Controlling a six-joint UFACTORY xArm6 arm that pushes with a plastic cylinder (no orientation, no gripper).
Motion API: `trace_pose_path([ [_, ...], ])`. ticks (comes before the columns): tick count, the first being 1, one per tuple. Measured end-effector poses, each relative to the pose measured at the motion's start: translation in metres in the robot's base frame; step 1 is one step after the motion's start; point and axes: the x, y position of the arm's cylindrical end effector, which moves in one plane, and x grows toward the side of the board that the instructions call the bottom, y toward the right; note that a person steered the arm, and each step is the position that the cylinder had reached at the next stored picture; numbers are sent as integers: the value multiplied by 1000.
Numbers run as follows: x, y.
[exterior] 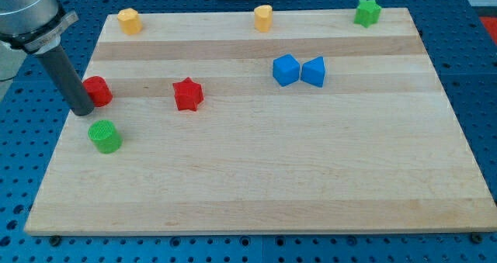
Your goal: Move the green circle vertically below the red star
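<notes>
The green circle [104, 136] sits near the board's left edge, below and left of the red star [187, 94]. My tip [82, 112] rests on the board just above and left of the green circle, a small gap apart. The rod rises to the view's top left and covers the left part of a red round block [99, 90].
A blue cube [286, 70] and a blue triangular block [314, 71] touch each other right of the centre. A yellow block [129, 20], a yellow heart [263, 18] and a green star [367, 12] line the top edge. The wooden board [256, 178] ends close to the left.
</notes>
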Motion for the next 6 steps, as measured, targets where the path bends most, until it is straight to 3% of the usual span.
trace_pose_path([
  [3,66,39],
  [6,68,61],
])
